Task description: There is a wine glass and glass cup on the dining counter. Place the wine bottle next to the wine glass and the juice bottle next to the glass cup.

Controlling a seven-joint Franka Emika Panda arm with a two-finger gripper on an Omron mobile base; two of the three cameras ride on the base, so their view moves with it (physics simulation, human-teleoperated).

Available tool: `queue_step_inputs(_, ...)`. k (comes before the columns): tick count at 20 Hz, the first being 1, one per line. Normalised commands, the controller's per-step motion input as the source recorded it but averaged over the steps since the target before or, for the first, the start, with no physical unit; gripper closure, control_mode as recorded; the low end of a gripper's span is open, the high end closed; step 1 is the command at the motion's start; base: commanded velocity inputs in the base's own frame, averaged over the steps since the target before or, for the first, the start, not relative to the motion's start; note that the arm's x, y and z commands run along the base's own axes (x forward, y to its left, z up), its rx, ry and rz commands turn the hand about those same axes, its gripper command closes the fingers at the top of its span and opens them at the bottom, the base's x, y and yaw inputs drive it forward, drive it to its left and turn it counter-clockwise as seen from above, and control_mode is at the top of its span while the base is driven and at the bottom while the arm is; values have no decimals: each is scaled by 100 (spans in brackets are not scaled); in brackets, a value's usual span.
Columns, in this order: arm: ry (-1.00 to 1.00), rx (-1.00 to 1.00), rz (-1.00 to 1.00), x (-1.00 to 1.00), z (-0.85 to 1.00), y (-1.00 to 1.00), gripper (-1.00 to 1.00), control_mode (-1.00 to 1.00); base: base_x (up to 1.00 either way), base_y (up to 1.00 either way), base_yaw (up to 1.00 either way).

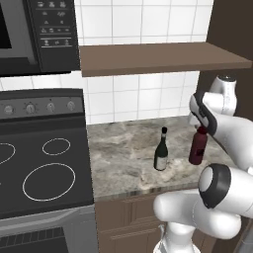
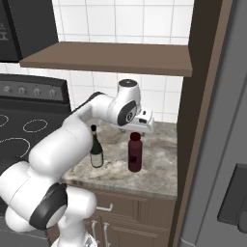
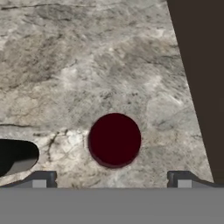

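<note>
hand view: pincer [image 3: 112,178] spread wide above juice bottle [image 3: 114,140]; wine bottle [image 1: 161,150] label unreadable.

Juice bottle [image 2: 135,152] upright – beside wine bottle [image 2: 96,147]

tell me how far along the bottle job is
Nothing is placed yet: the wine bottle and juice bottle both stand on the kitchen counter beside the stove. The open hand hangs right above the juice bottle, gripping nothing. Both moves remain.

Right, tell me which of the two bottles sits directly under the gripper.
The juice bottle, the stouter dark-red one: the open gripper hangs just above its cap. The taller green-black wine bottle with the pale label stands beside it.
</note>
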Motion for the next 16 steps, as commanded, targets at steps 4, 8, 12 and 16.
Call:
queue_step_inputs(4,0,0,-4,17,-14,0,-100,-100,0,0,0)
queue_step_inputs(8,0,0,-4,15,-16,0,-100,-100,0,0,0)
queue_step_inputs(12,0,0,-4,5,-13,-12,-100,-100,0,0,0)
queue_step_inputs(16,0,0,-6,0,-11,-21,-100,-100,0,0,0)
